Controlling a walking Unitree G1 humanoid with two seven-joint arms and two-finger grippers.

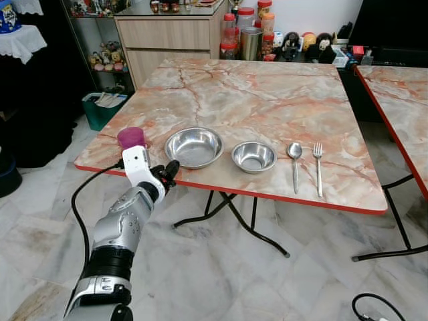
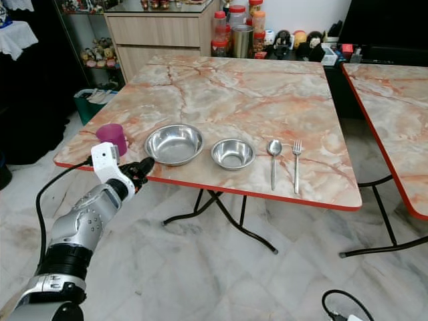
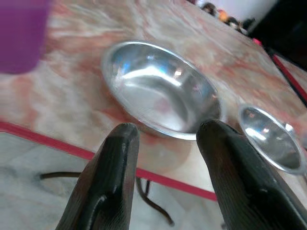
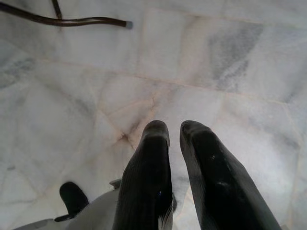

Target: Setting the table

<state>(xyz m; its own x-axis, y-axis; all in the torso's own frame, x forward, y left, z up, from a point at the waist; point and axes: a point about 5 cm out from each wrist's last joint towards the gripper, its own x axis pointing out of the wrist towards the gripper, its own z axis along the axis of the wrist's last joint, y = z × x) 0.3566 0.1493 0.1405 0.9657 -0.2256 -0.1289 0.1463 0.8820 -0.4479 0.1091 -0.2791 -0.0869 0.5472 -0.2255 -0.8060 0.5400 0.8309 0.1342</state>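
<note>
On the marble table (image 1: 267, 93), near its front edge, a row runs from left to right: a purple cup (image 1: 131, 137), a large steel bowl (image 1: 194, 147), a small steel bowl (image 1: 253, 157), a spoon (image 1: 295, 160) and a fork (image 1: 318, 167). My left gripper (image 1: 170, 170) hovers just off the table's red front edge, between the cup and the large bowl. It is open, with nothing between its fingers (image 3: 125, 139). In the left wrist view the large bowl (image 3: 158, 91) lies straight ahead. My right gripper (image 4: 175, 128) hangs idle over the floor, shut.
A second marble table (image 1: 401, 100) stands close on the right. Behind the table are a wooden cabinet (image 1: 167, 33) and jars (image 1: 247, 33). A green bin (image 1: 100, 107) sits at the left. Folding legs (image 1: 234, 214) run under the table, and a cable (image 1: 368, 304) loops from my right arm.
</note>
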